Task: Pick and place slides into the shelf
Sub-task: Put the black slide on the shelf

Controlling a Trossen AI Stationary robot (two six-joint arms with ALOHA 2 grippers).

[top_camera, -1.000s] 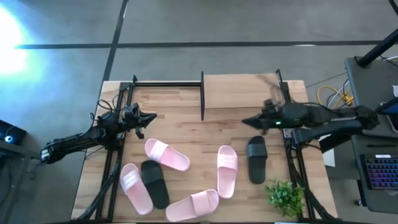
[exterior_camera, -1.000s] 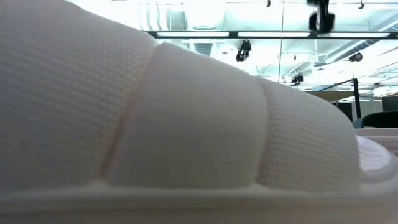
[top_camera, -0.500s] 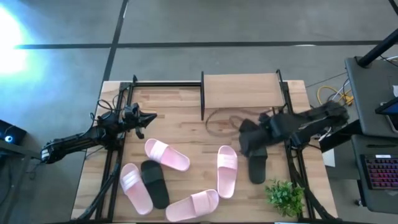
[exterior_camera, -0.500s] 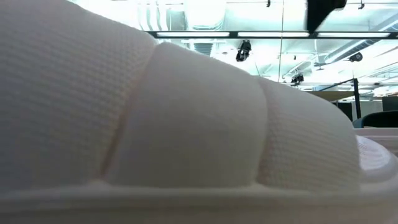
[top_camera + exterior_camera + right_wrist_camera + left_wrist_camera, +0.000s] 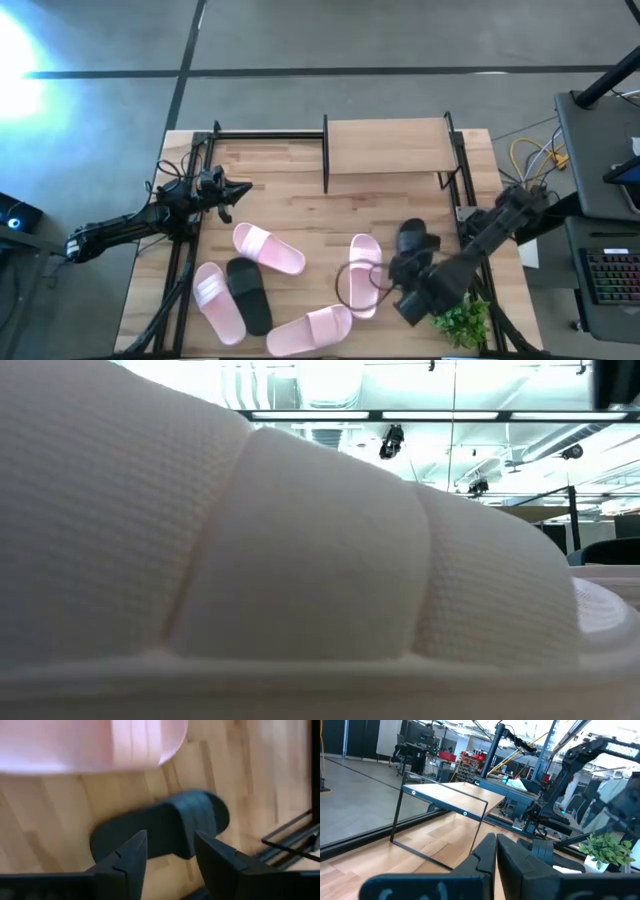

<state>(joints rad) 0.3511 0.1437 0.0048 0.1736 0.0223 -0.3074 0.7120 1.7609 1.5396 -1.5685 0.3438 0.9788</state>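
The right hand, fingers spread and empty, hangs over the black slide lying flat on the tabletop beside a pink slide; best to drop straight, straddle the strap, then pinch firmly.

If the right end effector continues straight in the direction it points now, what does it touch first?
Most likely the black slide. In the right wrist view it lies directly ahead of the open right end effector, between its two fingers. How far apart they are is unclear, so this is a judgement.
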